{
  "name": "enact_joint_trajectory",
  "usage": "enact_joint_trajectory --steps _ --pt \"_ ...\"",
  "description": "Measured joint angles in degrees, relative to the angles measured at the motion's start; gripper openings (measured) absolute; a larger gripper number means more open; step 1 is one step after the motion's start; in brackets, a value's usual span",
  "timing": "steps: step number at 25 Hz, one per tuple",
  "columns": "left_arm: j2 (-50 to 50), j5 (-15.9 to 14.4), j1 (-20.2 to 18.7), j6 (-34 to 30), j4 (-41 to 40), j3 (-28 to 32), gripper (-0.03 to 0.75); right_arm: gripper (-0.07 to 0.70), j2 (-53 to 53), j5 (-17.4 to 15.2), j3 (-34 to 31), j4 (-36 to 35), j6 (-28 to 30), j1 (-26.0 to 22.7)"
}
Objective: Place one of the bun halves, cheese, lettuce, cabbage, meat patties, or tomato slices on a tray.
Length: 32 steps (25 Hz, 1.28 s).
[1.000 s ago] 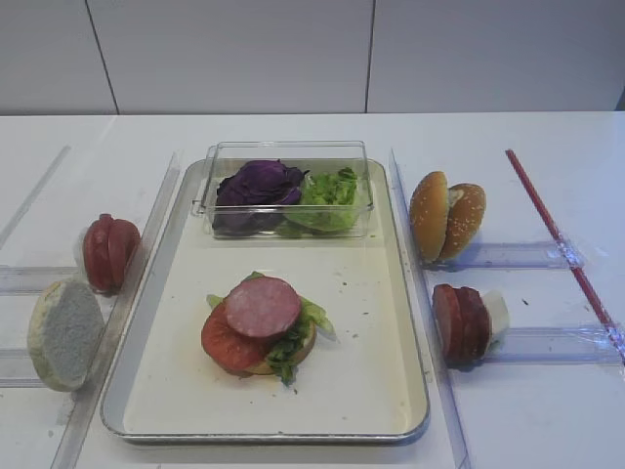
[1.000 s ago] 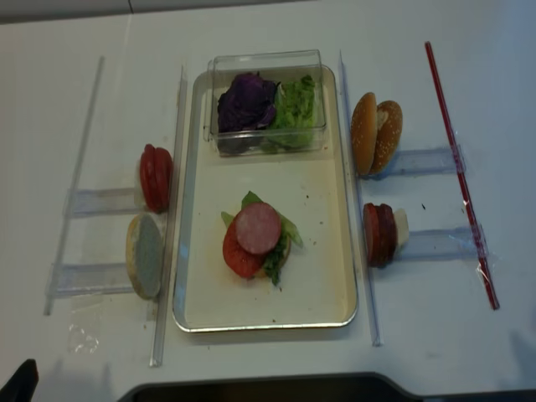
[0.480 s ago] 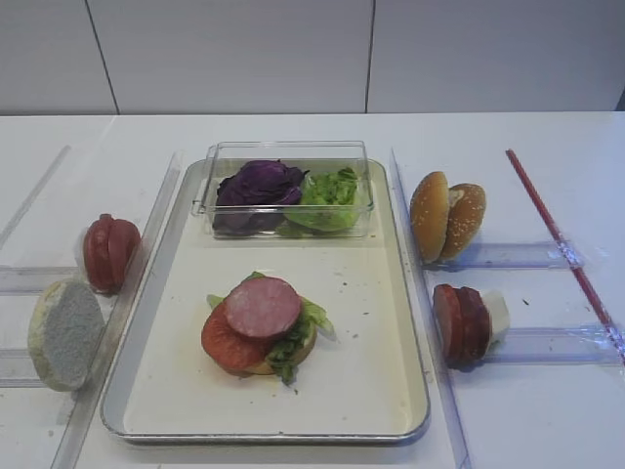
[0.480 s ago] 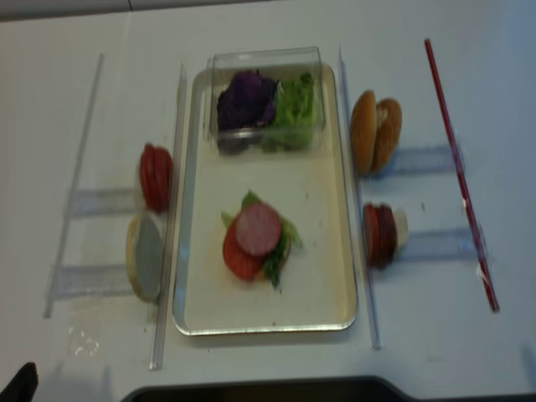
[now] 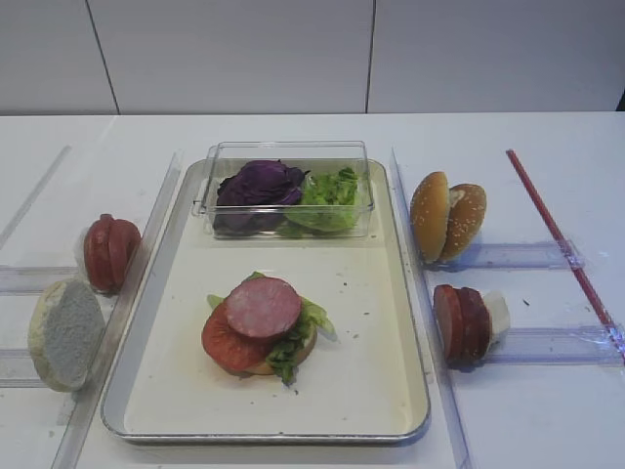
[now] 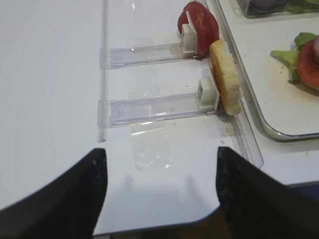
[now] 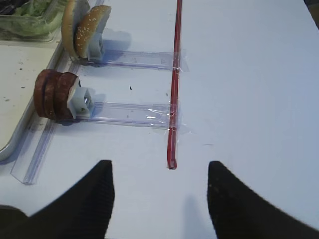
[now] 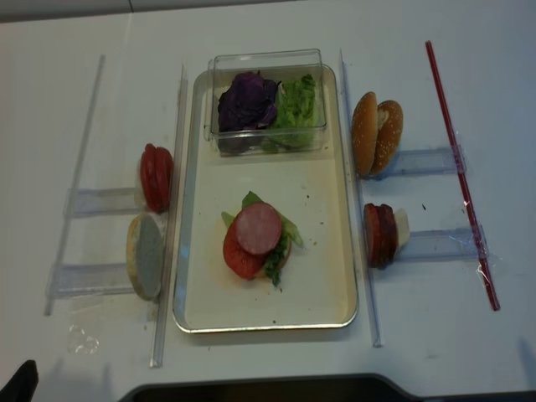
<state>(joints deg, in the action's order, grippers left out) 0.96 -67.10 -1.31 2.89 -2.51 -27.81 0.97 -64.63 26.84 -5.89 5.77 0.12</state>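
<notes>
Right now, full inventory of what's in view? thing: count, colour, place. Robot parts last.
tray: 1, silver rim, cream floor, centre of table
burger stack: 1, meat slice on tomato slice, lettuce and bun base, on the tray, near half
clear plastic box: 1, holding purple cabbage and green lettuce, far end of tray
sesame bun halves: 2, golden-brown, upright, right of tray, far holder
meat patties: a few, red-brown, upright, right of tray, near holder
tomato slices: a few, red, upright, left of tray, far holder
bun half: 1, pale cut face, left of tray, near holder
red strip: 1, far right of table
left gripper: 1, black, open, holding nothing
right gripper: 1, black, open, holding nothing
</notes>
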Motion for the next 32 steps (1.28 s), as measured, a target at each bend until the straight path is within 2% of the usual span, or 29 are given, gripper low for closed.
enact_joint_trajectory --steps 5,12,32 --pt "0.0 0.0 0.0 0.0 0.0 0.0 0.469 0.457 0.0 0.0 0.0 0.56 -1.73 0.0" --pt "0.0 0.0 0.0 0.0 0.0 0.0 0.469 0.498 0.0 0.0 0.0 1.3 -2.85 0.0" --pt "0.0 0.0 0.0 0.0 0.0 0.0 0.469 0.499 0.0 0.0 -0.11 1.38 -2.98 0.0"
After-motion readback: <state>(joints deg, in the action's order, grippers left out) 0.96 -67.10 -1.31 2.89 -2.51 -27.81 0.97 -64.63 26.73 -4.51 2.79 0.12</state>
